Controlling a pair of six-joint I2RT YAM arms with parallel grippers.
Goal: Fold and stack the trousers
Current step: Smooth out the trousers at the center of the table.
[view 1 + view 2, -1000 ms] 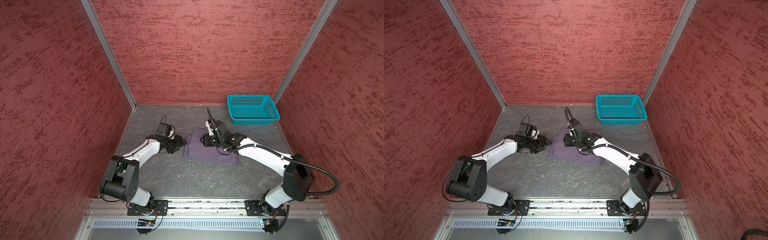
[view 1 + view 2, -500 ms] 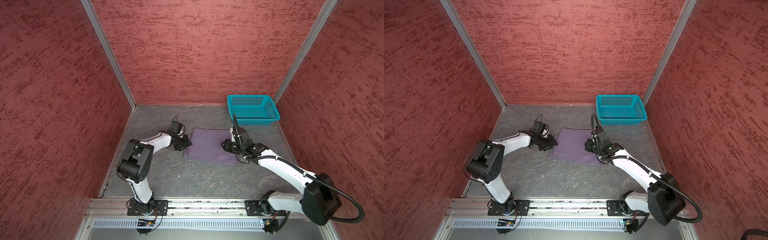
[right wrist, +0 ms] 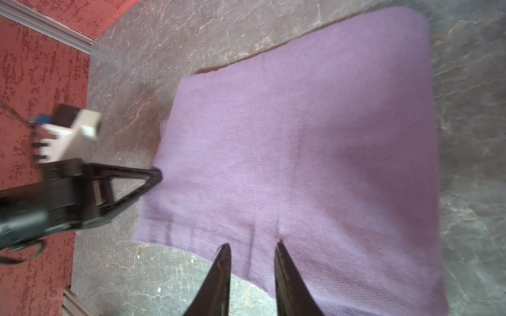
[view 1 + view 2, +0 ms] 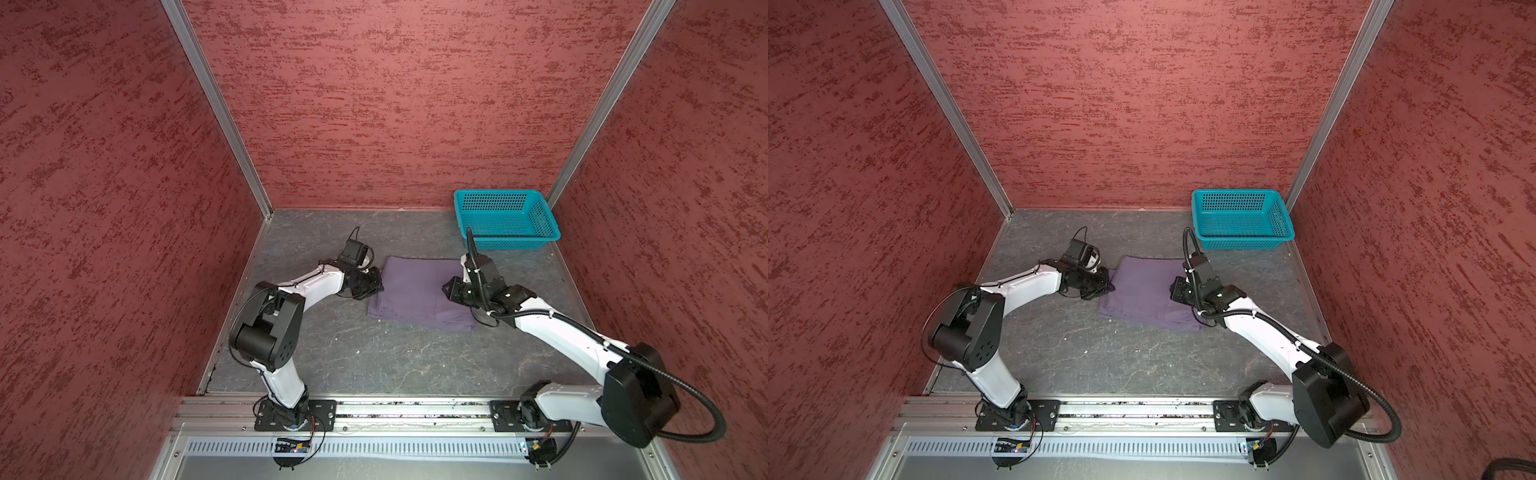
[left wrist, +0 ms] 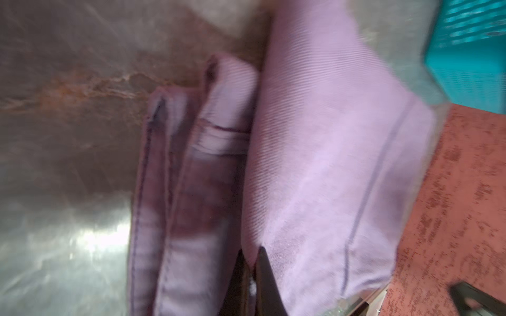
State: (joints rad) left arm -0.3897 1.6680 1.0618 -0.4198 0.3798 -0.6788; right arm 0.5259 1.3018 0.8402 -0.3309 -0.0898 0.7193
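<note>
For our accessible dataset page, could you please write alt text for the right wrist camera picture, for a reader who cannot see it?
Folded purple trousers lie flat on a grey table. The left gripper is shut on one edge of them, while the right gripper hangs open over another edge, holding nothing.

Bright even light, left wrist view blurred

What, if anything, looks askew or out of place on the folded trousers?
Nothing is spilled or damaged. The folded trousers are slightly uneven. In the left wrist view, the lower layers stick out past the top layer, whose edge the shut left pincer pinches. In both top views the near edge runs slanted, so the fold is not square.
</note>
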